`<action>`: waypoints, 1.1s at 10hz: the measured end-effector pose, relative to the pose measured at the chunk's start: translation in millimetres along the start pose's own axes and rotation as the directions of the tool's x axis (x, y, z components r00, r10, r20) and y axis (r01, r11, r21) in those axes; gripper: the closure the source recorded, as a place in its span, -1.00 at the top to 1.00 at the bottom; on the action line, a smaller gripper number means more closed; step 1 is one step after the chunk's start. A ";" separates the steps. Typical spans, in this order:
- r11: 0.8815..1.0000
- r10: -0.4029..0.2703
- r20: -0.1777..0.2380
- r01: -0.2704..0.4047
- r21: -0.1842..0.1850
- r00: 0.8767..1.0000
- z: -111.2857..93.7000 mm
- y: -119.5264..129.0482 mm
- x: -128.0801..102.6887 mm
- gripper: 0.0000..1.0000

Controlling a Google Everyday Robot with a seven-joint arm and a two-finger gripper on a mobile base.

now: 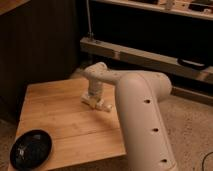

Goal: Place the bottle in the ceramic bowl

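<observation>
No bottle shows on the wooden table [55,112]. My gripper [93,98] points down at the table top, close over it. The white arm reaches in from the lower right and hides part of the table. The black glossy ceramic bowl [31,148] sits at the table's front left corner, well apart from my gripper and with nothing in it.
A dark wooden wall [40,45] stands behind and left of the table. A metal shelf rail [150,57] runs behind it on the right. Speckled floor [192,135] lies to the right.
</observation>
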 end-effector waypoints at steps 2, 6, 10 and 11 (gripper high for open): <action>0.993 -0.111 0.005 0.112 -0.035 0.994 -10.9 27.2 -16.8 -1.00; 0.934 -0.341 0.026 0.341 -0.105 0.940 -34.7 124.3 -37.3 -1.00; 0.861 -0.481 0.049 0.482 -0.162 0.875 -49.0 192.6 -47.9 -1.00; 0.864 -0.477 0.046 0.478 -0.161 0.878 -49.5 190.0 -45.5 -1.00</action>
